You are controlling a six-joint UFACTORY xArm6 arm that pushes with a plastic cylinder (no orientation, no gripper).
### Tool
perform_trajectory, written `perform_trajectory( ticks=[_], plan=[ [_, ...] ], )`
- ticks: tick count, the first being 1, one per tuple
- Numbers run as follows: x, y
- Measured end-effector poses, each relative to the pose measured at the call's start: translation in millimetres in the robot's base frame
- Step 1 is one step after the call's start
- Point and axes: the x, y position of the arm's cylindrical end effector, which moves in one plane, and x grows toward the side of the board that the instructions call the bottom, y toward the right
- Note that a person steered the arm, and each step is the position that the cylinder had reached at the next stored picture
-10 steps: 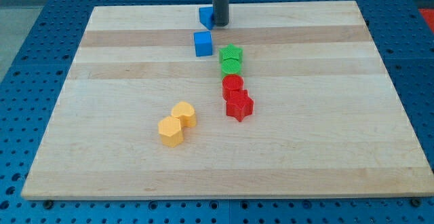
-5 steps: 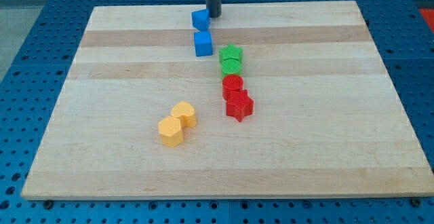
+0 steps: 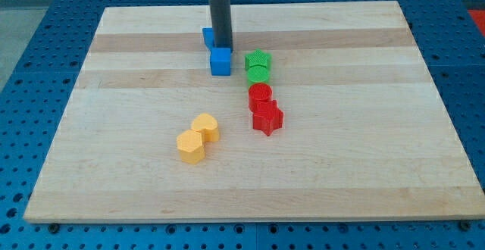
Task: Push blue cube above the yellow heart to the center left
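My tip (image 3: pixel 222 48) stands at the view's top centre, right at the top edge of a blue cube (image 3: pixel 220 61), apparently touching it. A second blue block (image 3: pixel 208 38) sits just left of the rod and is partly hidden by it. The yellow heart (image 3: pixel 205 126) lies well below, left of centre, with a yellow hexagon block (image 3: pixel 191 146) touching its lower left.
A green star (image 3: pixel 259 59) and a green round block (image 3: pixel 258 73) sit right of the blue cube. Below them are a red round block (image 3: pixel 260 95) and a red star (image 3: pixel 267 117). The wooden board (image 3: pixel 364 144) lies on a blue perforated table.
My rod moved from the top edge down and to the left. The upper blue block slid left and down. The blue cube was pushed down and slightly left.
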Motion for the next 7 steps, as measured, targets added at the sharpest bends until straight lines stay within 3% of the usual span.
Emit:
perform_trajectory(
  ticks=[3, 7],
  plan=[
    [47.3, -30.1],
    [32.6, -21.4]
  ],
)
